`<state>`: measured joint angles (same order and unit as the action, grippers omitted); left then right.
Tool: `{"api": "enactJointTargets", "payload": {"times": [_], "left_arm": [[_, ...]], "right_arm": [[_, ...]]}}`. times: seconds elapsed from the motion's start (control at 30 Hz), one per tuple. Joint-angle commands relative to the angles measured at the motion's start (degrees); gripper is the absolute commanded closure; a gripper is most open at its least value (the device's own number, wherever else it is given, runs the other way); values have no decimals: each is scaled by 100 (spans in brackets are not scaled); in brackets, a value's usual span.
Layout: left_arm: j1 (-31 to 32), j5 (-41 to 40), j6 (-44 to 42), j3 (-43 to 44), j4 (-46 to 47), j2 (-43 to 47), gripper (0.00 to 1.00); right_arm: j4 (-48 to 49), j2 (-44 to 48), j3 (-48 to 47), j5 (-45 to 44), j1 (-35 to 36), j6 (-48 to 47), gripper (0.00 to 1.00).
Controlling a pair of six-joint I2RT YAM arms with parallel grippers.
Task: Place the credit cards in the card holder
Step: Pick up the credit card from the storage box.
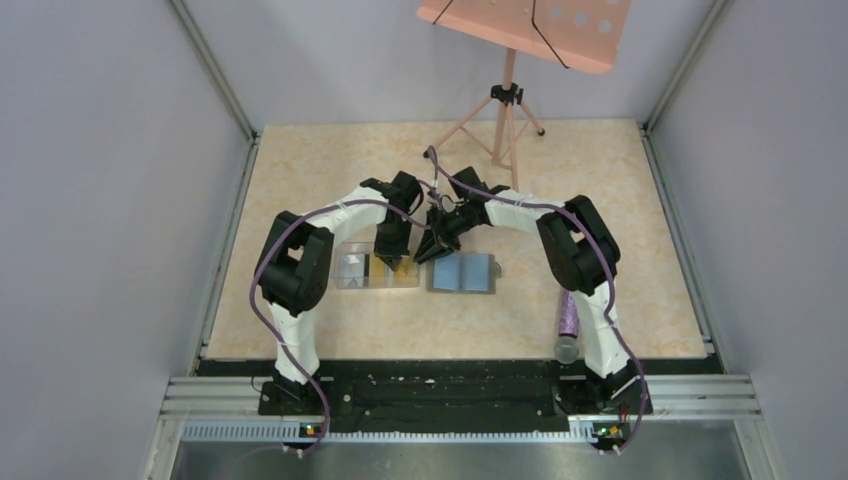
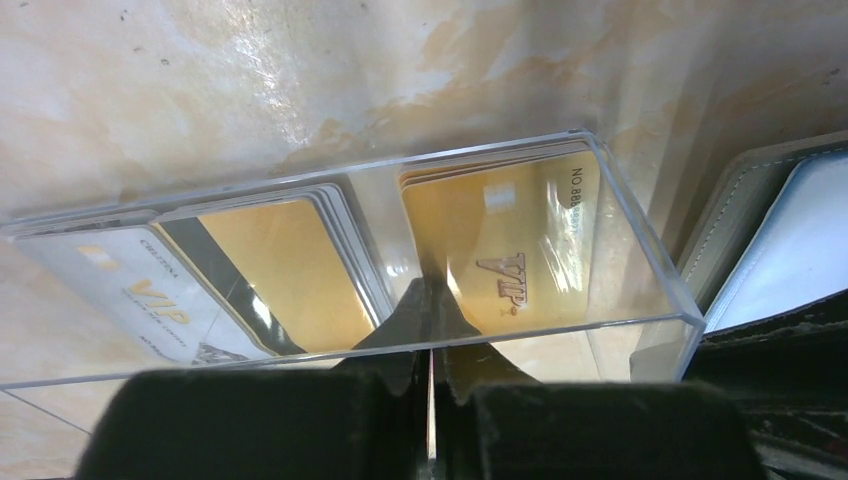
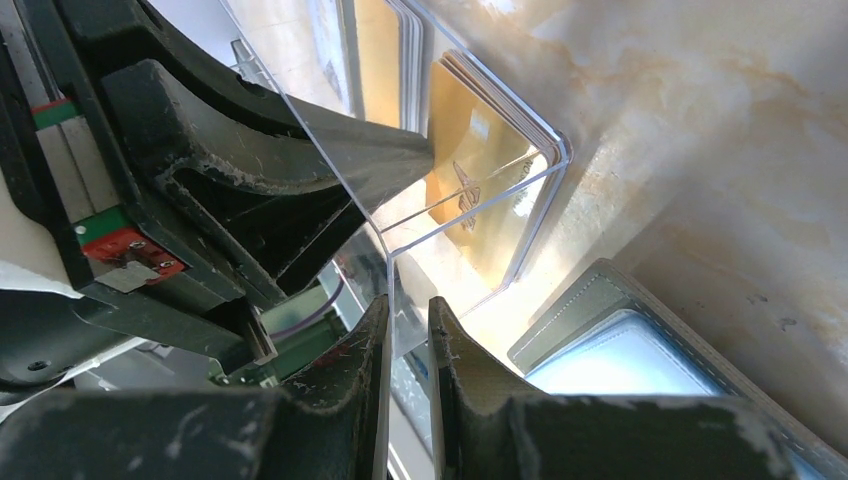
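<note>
Credit cards [image 2: 520,250] lie flat in stacks inside a clear box [image 2: 640,210] on the worktop [image 1: 330,170]. The gold stack is at the end nearest the open card holder [image 1: 463,272], which lies just right of the box. Left jaws reach into the box, pressed together at that stack's left edge; whether a card is pinched cannot be told. Right jaws clamp the box's wall at that end.

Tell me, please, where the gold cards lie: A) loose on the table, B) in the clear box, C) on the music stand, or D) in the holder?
B: both wrist views show the cards stacked inside the box, with the holder lying open beside it.
</note>
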<state>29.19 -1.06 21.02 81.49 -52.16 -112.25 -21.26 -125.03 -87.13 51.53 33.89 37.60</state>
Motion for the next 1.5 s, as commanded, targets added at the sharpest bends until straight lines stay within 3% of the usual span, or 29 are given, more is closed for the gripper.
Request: {"api": "enactJointTargets", "payload": {"times": [0.0,0.6,0.8,0.97,1.23,1.37,1.47], "left_arm": [[128,588,128,99,127,327,100],[-263,1535,706,-433,905,989,100],[-339,1887,877,-665,1172,966,86],[-352,1774,863,-739,1128,953,94],[-350,1605,799,-737,958,805,88],[-350,1633,811,-735,987,825,100],[-349,1632,839,-672,989,878,100]], "right_arm": [[163,-49,-181,24,63,-88,94],[141,-21,-163,13,50,-105,95],[124,-19,-153,5,39,-128,95],[117,-3,-149,-11,30,-132,95],[114,21,-138,-2,31,-151,95],[113,16,-146,8,21,-162,95],[122,31,-146,15,22,-179,94]]}}
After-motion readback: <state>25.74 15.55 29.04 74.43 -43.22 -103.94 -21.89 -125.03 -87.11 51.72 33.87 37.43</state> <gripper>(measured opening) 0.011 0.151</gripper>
